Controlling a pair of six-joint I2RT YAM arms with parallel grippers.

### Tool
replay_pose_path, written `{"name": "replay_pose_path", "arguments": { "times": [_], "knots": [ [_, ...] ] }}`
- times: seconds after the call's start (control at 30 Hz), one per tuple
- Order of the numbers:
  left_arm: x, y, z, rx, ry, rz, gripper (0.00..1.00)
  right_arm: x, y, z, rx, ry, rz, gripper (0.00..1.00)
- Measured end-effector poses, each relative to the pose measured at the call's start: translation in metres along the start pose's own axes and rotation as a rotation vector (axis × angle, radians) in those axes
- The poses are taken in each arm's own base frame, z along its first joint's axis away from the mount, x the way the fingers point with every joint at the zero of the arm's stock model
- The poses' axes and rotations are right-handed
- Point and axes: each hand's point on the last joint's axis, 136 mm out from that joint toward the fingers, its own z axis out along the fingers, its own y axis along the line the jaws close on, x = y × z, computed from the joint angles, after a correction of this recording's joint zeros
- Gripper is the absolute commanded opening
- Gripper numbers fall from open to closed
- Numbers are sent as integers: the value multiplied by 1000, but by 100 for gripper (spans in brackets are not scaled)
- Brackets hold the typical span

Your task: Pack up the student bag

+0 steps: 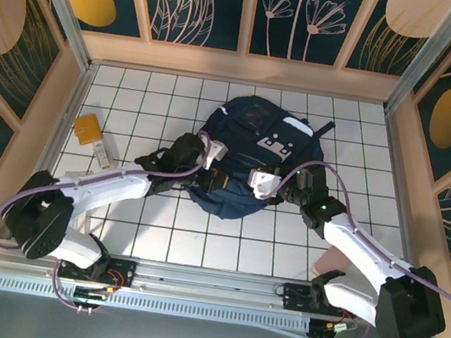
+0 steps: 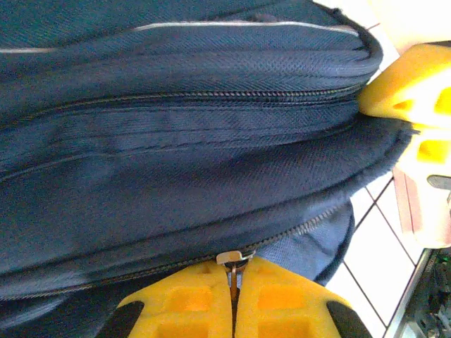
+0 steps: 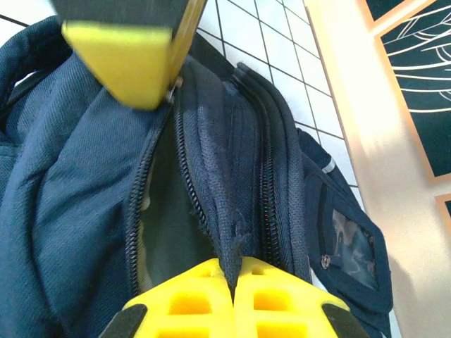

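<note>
Looking down from the top external camera, you have the student bag (image 1: 257,131) lying mid-table (image 1: 113,228), with both arms reaching in at its near end. The left gripper (image 1: 214,157) and right gripper (image 1: 258,181) sit close together there, probably so one anchors the fabric while the other works the zipper. An orange packet (image 1: 88,127) lies well apart to the left, next to a small pale item (image 1: 101,152) too small to identify. Both are likely waiting to go in. Your own left arm crosses the path between them and the bag, so watch that.

Left wrist: your left gripper (image 2: 232,274) has its jaws together, clamped on the zipper pull (image 2: 231,256) at the bag's seam. The right gripper's yellow fingers (image 2: 412,91) hold the bag edge at upper right.

Right wrist: your right gripper (image 3: 232,271) is pinched tight on the fabric lip (image 3: 229,246) beside the zipper track, bracing it. The opening (image 3: 158,225) gapes only narrowly. The left gripper's fingers (image 3: 120,53) sit at its far end. I'd guess it needs to be wider before anything fits.
</note>
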Motion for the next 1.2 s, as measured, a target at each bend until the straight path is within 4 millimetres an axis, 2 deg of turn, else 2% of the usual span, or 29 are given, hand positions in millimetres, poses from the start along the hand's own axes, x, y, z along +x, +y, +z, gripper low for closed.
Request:
{"name": "replay_pose_path", "arguments": {
  "times": [0.13, 0.23, 0.4, 0.47, 0.5, 0.57, 0.6, 0.67, 0.77, 0.8, 0.83, 0.9, 1.0, 1.1, 1.2],
  "knots": [
    [-14, 15, -30, 7, -93, 28, 0, -15, 1, -3, 7, -60, -36, 0],
    [-20, 45, -41, -71, -131, 39, 0, -19, 1, -10, 30, -74, -63, 0],
    [-8, 103, -32, -237, -86, 40, 0, -16, 11, -20, 52, -69, -91, 0],
    [1, 113, -21, -234, -31, 35, 0, -13, 16, -22, 55, -67, -95, 0],
    [4, 113, -16, -215, -3, 30, 0, -11, 18, -22, 56, -61, -92, 12],
    [6, 108, -9, -173, 24, 21, 0, -7, 21, -20, 65, -56, -78, 41],
    [7, 104, -8, -158, 29, 19, 0, -7, 22, -19, 74, -56, -65, 53],
    [6, 94, -8, -140, 23, 13, 0, -12, 25, -14, 77, -60, -51, 67],
    [2, 67, -12, -88, -1, -5, 0, -26, 36, 0, 46, -56, -25, 81],
    [1, 57, -14, -66, -10, -15, 0, -31, 38, 5, 38, -48, -2, 94],
    [0, 47, -16, -43, -20, -24, 0, -34, 37, 10, 35, -33, 26, 99],
    [-3, 25, -19, 13, -35, -35, 0, -43, 28, 19, 53, 17, 91, 99],
    [1, 6, -18, 66, -20, -59, 0, -58, 4, 25, 130, 74, 166, 99],
    [4, 1, -18, 85, -6, -89, 0, -72, -16, 16, 198, 84, 230, 97],
    [5, -2, -17, 102, 4, -111, 0, -73, -30, 6, 235, 126, 251, 95]
  ]
}}
